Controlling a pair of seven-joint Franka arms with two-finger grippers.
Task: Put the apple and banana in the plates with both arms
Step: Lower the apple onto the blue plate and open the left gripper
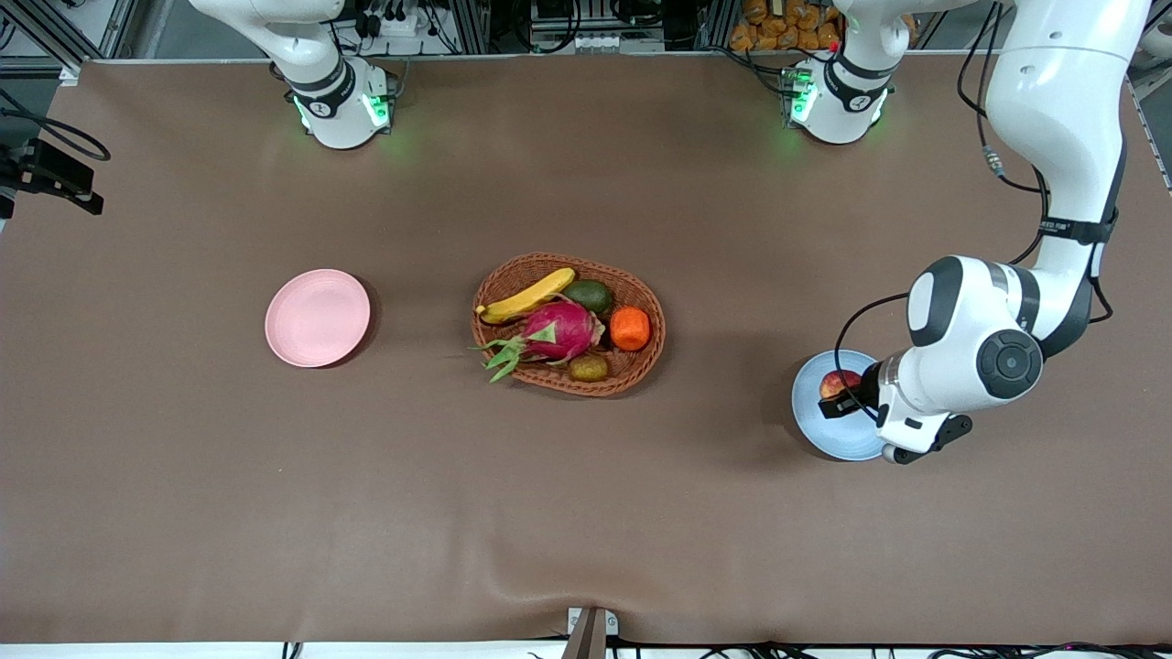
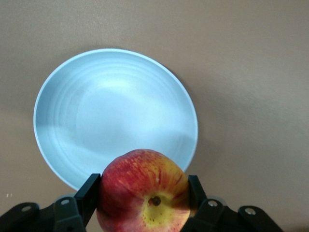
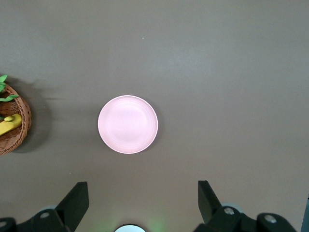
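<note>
My left gripper is shut on the red and yellow apple and holds it just over the pale blue plate at the left arm's end of the table. In the left wrist view the apple sits between the black fingers above the blue plate. The banana lies in the woven basket at the table's middle. The pale pink plate is bare. My right gripper is open and empty, high over the table near the pink plate; the front view shows it at the far left edge.
The basket also holds a magenta dragon fruit, an orange, an avocado and a kiwi. The right wrist view shows the basket's edge with the banana's tip. The black thing at the table's left edge in the front view is my right gripper.
</note>
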